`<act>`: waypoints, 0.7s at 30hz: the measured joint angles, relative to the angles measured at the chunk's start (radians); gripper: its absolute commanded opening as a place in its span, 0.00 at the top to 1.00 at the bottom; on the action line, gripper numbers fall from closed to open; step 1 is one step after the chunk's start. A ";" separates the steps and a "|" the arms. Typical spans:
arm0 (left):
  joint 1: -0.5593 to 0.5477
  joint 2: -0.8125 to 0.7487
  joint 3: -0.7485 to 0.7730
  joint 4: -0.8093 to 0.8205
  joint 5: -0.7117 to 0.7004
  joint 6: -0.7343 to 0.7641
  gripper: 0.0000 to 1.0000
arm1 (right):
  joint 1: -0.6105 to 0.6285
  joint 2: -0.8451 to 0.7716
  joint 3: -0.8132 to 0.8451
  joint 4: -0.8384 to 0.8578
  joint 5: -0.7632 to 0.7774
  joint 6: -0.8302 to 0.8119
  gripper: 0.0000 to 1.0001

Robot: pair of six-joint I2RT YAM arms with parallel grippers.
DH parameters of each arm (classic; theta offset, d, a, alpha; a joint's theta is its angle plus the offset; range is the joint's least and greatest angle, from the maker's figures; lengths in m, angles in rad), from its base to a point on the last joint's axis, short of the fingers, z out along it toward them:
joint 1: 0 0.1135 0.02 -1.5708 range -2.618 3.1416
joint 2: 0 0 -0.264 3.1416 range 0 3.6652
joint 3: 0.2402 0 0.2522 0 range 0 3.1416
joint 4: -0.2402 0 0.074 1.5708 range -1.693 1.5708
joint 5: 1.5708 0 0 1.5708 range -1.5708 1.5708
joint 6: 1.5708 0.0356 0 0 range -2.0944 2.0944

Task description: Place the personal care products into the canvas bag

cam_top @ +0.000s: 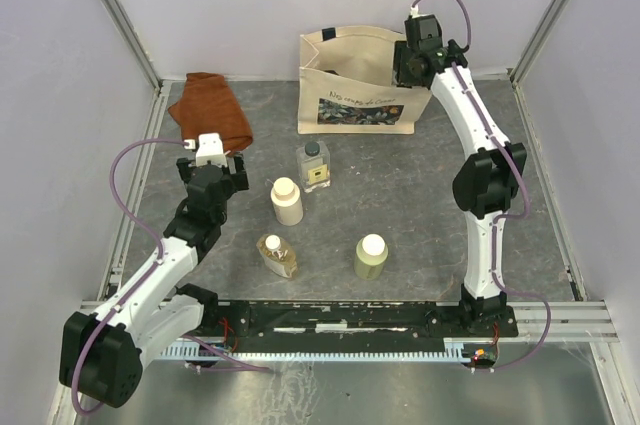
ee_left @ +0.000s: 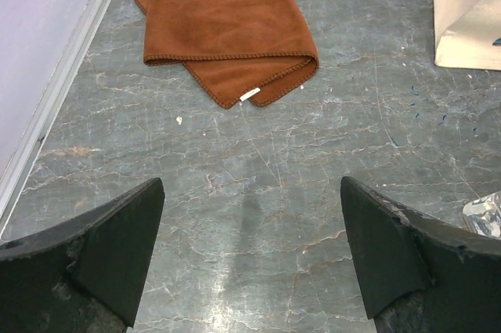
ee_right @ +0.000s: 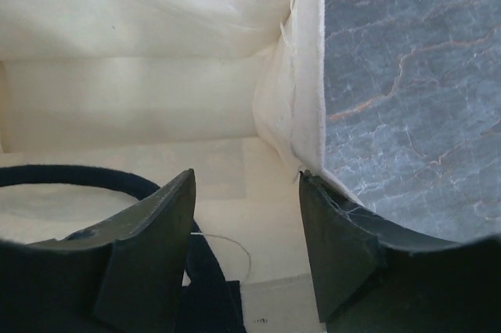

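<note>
Fingers (ee_right: pixel 149 247) of the right hand (ee_right: pixel 246 215) stand apart at the top right corner of the canvas bag (cam_top: pixel 365 85), closed on nothing. The bag's pale side wall comes up between them, close against one finger, though whether it touches is unclear. A dark strap (ee_right: pixel 78 178) curves across the bag's inside beneath the other finger. The bag stands upright at the far side of the tabletop (cam_top: pixel 420 205), printed panel facing the arms. The left hand (cam_top: pixel 225 157) hangs wide open and empty over bare tabletop, pointing toward the rust-brown folded cloth (ee_left: pixel 227 27) that lies at the far left. All four bottles stand outside the bag, to the right of that hand: the clear square bottle (cam_top: pixel 314 167) nearest the bag, the cream cylinder (cam_top: pixel 287 201) just beside it, the amber flat bottle (cam_top: pixel 277 256) nearer the arm bases, and the olive-green cylinder (cam_top: pixel 371 257) apart to the right.
</note>
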 measured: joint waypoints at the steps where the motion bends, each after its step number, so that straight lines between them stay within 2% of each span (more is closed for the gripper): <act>1: 0.000 0.000 0.000 0.001 0.003 0.000 0.00 | 0.000 0.000 -0.010 -0.003 0.002 0.000 0.37; 14: 0.000 -0.001 -0.003 0.005 0.015 0.000 0.00 | 0.004 -0.108 -0.199 -0.087 -0.013 -0.022 0.30; 17: 0.000 -0.001 -0.004 0.005 0.015 0.000 0.01 | 0.008 -0.097 -0.168 -0.080 -0.060 -0.017 0.28; 21: 0.000 -0.003 -0.006 0.005 0.016 0.000 0.00 | 0.026 -0.014 -0.020 -0.068 -0.105 -0.011 0.25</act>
